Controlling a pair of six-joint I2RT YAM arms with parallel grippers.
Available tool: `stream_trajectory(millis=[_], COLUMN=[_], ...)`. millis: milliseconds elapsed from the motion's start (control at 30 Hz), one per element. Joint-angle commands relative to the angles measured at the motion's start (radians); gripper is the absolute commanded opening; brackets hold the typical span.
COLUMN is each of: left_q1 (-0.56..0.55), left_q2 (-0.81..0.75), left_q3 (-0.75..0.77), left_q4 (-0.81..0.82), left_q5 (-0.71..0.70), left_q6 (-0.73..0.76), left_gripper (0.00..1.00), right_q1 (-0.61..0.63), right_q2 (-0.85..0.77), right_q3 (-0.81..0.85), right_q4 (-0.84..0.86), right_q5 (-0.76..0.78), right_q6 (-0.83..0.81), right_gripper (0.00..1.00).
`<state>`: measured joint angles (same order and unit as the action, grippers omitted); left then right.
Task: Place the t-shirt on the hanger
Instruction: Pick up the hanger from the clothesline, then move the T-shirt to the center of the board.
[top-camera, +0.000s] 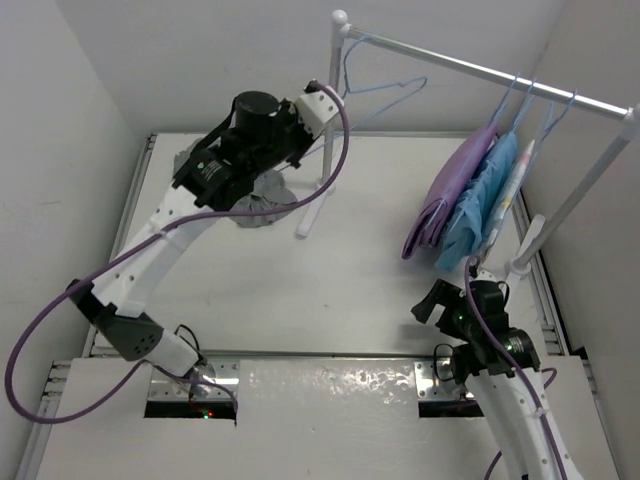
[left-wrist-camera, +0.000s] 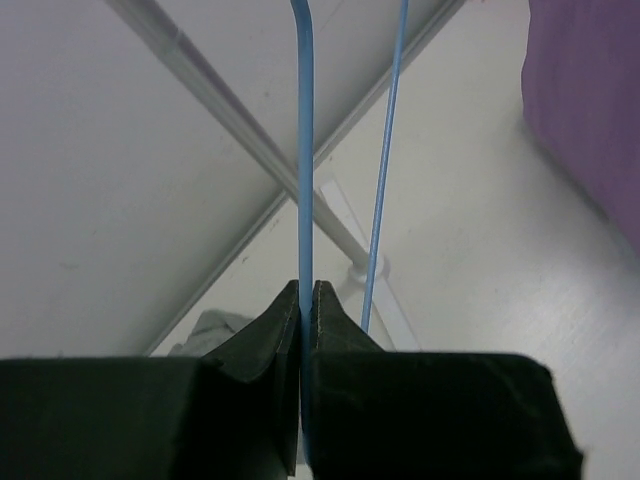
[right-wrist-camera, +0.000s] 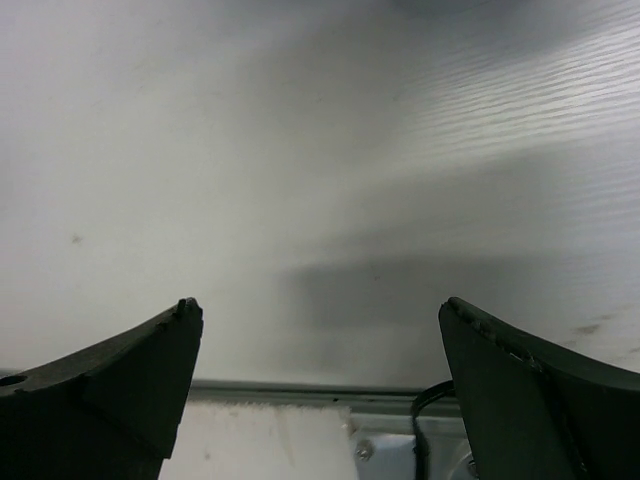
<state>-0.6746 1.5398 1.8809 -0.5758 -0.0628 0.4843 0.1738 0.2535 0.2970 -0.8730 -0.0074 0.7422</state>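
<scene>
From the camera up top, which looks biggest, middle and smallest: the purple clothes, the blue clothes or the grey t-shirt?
1. The purple garment and the light-blue garment: about alike and overlapping, so I won't rank them.
2. The grey t-shirt: smallest as seen, mostly hidden under the left arm.

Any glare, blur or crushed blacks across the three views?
Top external: specular glare on the glossy board between the arm bases, and the rest is evenly lit. Left wrist: the hanger wire reads clearly where the shut left gripper pinches it, while the purple garment is soft. Right wrist: the open right gripper is near-black, and a soft shadow band crosses the table.
</scene>
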Motion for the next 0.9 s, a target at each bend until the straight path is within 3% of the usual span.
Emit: stream_trajectory(millis=[0,100,233,333,600,733,867], left_q1=[0.001,0.026,0.093,0.154,0.178,0.176,0.176], left_q2=[-0.102,-0.17,-0.237,-0.308,-0.449,-0.469,-0.465], left_q3=[-0.104,-0.189,-0.272,-0.374,-0.548,-0.577,-0.571], left_q4=[-0.004,-0.05,-0.14,-0.208,-0.334,-0.361,-0.397], left_q5=[-0.031,0.001,0.063,0.136,0.244,0.3,0.444], left_q6=[0.028,0.036,0.115,0.19,0.246,0.25,0.272], left_gripper=[0.0,0.0,0.0,0.0,0.0,0.0,0.0], right_q1=[0.006,0.006,0.006,0.006,0.004,0.006,0.0], right_q2=[-0.011,-0.066,-0.131,-0.125,-0.031,-0.059,-0.077], right_q3=[0.054,0.041,0.013,0.028,0.189,0.267,0.416], right_q4=[-0.012,0.043,0.207,0.33,0.215,0.165,0.043], right_q5=[-0.178,-0.297,-0.639,-0.768,-0.885,-0.939,-0.965], right_q6=[-0.014,-0.007,-0.026,-0.012,-0.168,-0.187,-0.247], right_gripper=[0.99,0.99,0.99,0.99,0.99,0.99,0.99])
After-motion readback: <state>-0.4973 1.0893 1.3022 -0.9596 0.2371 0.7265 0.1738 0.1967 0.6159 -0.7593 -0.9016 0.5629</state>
